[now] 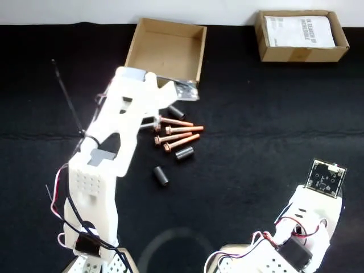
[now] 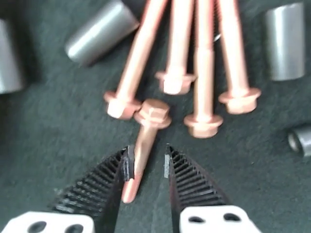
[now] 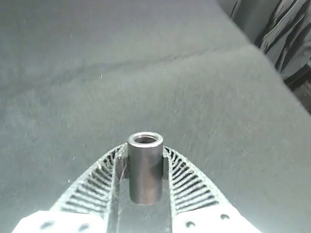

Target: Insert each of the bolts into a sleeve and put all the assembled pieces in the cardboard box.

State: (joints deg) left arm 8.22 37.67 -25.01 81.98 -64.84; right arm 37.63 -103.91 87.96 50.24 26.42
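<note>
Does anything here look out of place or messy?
One bolt points the opposite way to the four bolts side by side, head to head with them, between the fingers of the open left gripper. Nothing looks spilled or damaged.

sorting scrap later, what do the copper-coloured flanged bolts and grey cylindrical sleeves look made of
Copper-coloured flanged bolts: metal, probably copper-plated steel, judging by the smooth pinkish-orange sheen; solid copper cannot be excluded. Grey cylindrical sleeve: seemingly bare steel or aluminium, satin grey with a brighter rim at its bore.
</note>
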